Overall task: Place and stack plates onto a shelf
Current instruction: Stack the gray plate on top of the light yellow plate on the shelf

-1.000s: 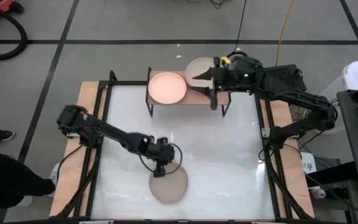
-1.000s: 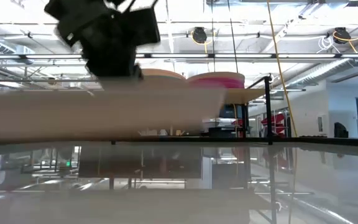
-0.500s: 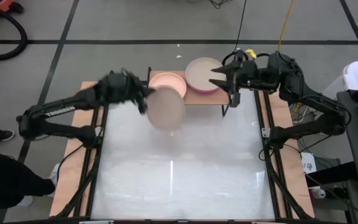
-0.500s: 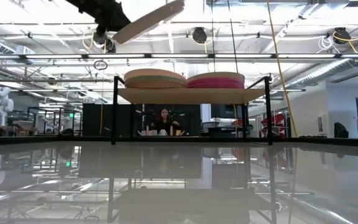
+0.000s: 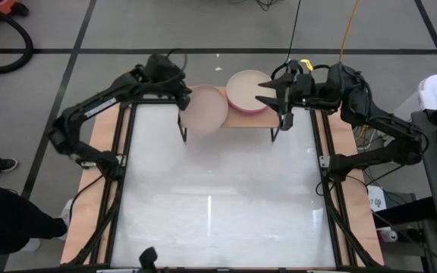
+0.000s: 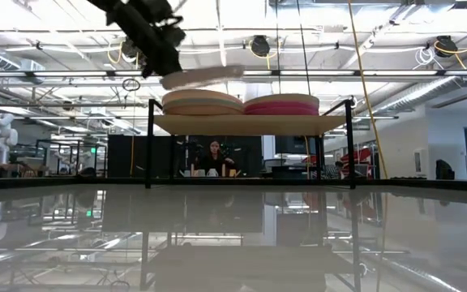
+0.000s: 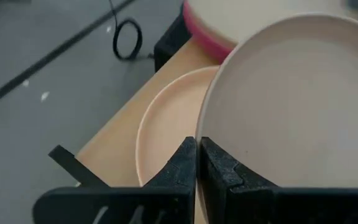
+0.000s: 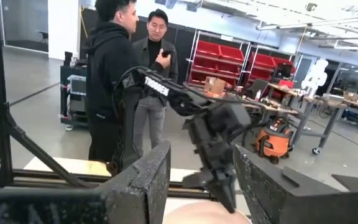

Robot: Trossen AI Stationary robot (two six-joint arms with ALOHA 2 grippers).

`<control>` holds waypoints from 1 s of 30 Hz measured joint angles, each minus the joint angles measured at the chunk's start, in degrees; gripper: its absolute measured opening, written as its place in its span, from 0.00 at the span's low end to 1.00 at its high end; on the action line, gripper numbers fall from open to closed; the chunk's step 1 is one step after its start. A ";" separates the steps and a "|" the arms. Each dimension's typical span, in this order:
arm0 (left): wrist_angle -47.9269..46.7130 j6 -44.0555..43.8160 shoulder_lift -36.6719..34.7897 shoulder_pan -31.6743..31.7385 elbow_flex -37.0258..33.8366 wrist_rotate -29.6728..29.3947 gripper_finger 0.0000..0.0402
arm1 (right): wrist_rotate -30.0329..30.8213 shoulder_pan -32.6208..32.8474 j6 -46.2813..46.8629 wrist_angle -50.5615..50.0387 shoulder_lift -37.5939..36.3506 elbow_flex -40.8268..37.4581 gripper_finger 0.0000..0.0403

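The left gripper is closed on the rim of a taupe plate, fingers pinched tight with the plate edge between them, carrying it over the left end of the shelf, which stands at the table's far edge. In the low view the taupe plate hangs in the air roughly level, slightly tilted, just above the left stack and apart from it; the left gripper grips it at the left rim from above. From the left wrist view the held taupe plate covers part of a peach plate that tops the left stack, with the wood board of the shelf showing beside it. The left stack shows several layers in the low view, including a teal band, exact count hard to tell. The right stack sits on the right half of the shelf board, touching the left stack or just beside it; it has a magenta plate low and a beige plate on top. The right gripper hovers over the right end of the shelf, near the beige plate, jaws part open and holding nothing; its fingers stand apart in the right wrist view. That view also shows two people standing in the room beyond the table, and the left arm in front of them. A seated person is visible under the shelf in the low view, far back.
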 joint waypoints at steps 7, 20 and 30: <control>-2.24 0.61 6.42 1.89 4.45 -1.79 0.02 | 0.00 0.01 0.02 0.83 -0.84 -4.87 0.39; -5.06 0.45 6.58 5.47 5.15 -1.90 0.11 | 0.00 0.00 -1.31 2.80 -1.36 -7.47 0.39; -4.52 1.62 6.58 4.40 5.15 -1.79 0.31 | 0.00 0.02 -1.77 4.75 -1.36 -7.47 0.39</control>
